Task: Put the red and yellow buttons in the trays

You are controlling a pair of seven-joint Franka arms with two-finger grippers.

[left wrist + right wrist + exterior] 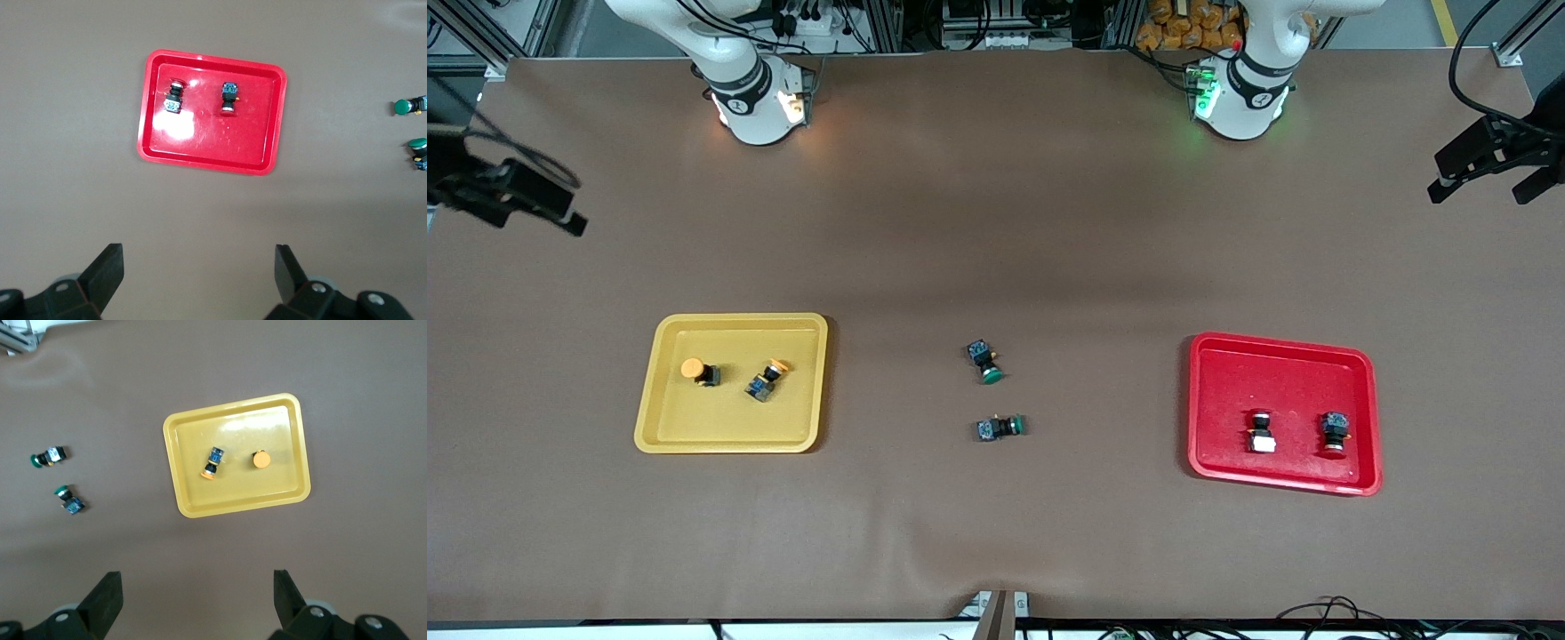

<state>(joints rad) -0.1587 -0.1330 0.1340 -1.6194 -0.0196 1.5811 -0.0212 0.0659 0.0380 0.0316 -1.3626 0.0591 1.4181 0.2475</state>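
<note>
**A:** What sits in the trays?

**B:** The yellow tray (pixel 731 382), at mid-left of the front frame, holds both yellow buttons: one yellow button (pixel 697 370) with its round cap turned toward the camera, and a second yellow button (pixel 766 380) lying tilted beside it, the two apart. The red tray (pixel 1285 412), at mid-right, holds two red buttons: one red button (pixel 1260 431) and another red button (pixel 1334 434), side by side but not touching, both toward the lower edge of the tray.

**A:** And outside the trays?

**B:** Two green buttons lie on the brown table (pixel 996 222) near the frame's centre, between the trays: one green button (pixel 984 361) and, lower in the frame, a second green button (pixel 1000 428). Both lie on their sides, well apart from either tray.

**A:** The grippers?

**B:** The left gripper (pixel 199 275) hangs with fingers spread wide, grasping nothing, the red tray below it. The right gripper (pixel 197 597) is likewise released and empty, above the yellow tray. In the front frame they show at the upper right and upper left edges.
</note>
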